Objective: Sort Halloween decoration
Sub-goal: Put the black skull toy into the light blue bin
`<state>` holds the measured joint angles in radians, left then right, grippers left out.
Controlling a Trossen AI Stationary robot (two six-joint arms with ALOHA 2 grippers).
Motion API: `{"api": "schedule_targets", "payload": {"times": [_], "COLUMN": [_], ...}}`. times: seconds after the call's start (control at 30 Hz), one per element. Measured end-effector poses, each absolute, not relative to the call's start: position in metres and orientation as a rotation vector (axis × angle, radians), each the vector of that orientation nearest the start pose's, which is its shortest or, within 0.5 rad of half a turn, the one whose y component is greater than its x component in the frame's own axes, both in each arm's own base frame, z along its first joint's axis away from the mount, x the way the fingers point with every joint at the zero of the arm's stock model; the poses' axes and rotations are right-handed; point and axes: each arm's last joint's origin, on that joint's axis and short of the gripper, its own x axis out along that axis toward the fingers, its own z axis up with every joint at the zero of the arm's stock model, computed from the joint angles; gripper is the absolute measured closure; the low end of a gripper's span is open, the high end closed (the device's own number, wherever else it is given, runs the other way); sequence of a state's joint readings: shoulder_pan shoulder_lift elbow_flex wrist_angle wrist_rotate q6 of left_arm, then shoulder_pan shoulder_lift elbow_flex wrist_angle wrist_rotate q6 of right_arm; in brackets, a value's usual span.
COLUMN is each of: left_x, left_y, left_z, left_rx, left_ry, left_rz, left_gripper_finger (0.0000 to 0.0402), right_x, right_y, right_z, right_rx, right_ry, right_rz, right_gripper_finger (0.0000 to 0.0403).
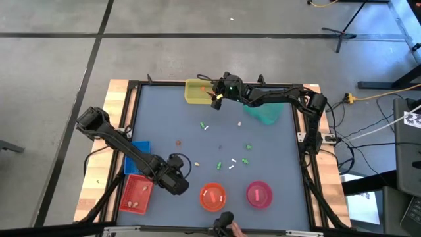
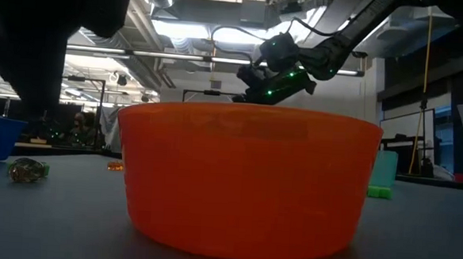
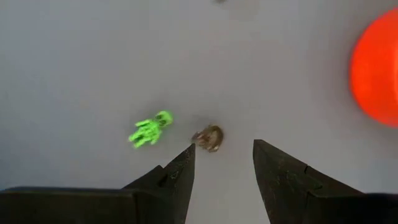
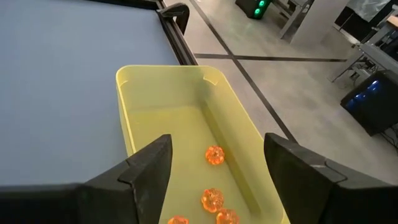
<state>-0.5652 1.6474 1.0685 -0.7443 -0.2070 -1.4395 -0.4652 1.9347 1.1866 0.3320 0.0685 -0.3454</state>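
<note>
Open jaws on the right gripper (image 4: pixel 214 180) over the yellow tray (image 4: pixel 140 102) with orange pumpkins (image 4: pixel 214 155) inside, left gripper (image 3: pixel 224 165) open too, low by a beige trinket (image 3: pixel 209 137) and green skeleton (image 3: pixel 149 129) on the table (image 1: pixel 164 118).

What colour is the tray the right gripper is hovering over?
Pale yellow; the tray shows best in the right wrist view, under the open right gripper.
</note>
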Motion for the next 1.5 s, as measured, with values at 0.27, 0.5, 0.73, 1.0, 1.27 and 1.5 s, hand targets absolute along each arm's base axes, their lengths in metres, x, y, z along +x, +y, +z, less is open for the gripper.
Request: {"api": "schedule_targets", "payload": {"times": [0.27,0.5,0.73,1.0,1.27,1.5], "left_x": [0.253,0.246,0.248,0.249,0.250,0.252], "left_y": [-0.153,-0.148,-0.149,-0.151,-0.151,-0.154], "left_z": [0.162,0.150,0.151,0.151,0.148,0.133], "left_rx": [-0.783,-0.738,-0.650,-0.565,-0.490,-0.462], "left_ry": [1.103,1.109,1.115,1.116,1.135,1.202], "left_rz": [0.541,0.559,0.473,0.391,0.351,0.345], "left_gripper_finger": [0.0256,0.0256,0.0256,0.0256,0.0256,0.0256], "right_x": [0.376,0.376,0.376,0.376,0.376,0.375], "right_y": [-0.191,-0.191,-0.191,-0.191,-0.191,-0.190], "right_z": [0.186,0.186,0.186,0.186,0.186,0.185], "right_rx": [-0.244,-0.243,-0.243,-0.243,-0.243,-0.238], "right_ry": [0.521,0.526,0.526,0.526,0.526,0.544], "right_rz": [-0.443,-0.442,-0.442,-0.441,-0.441,-0.437], "right_gripper_finger": [0.0150,0.0150,0.0150,0.0150,0.0150,0.0150]}}
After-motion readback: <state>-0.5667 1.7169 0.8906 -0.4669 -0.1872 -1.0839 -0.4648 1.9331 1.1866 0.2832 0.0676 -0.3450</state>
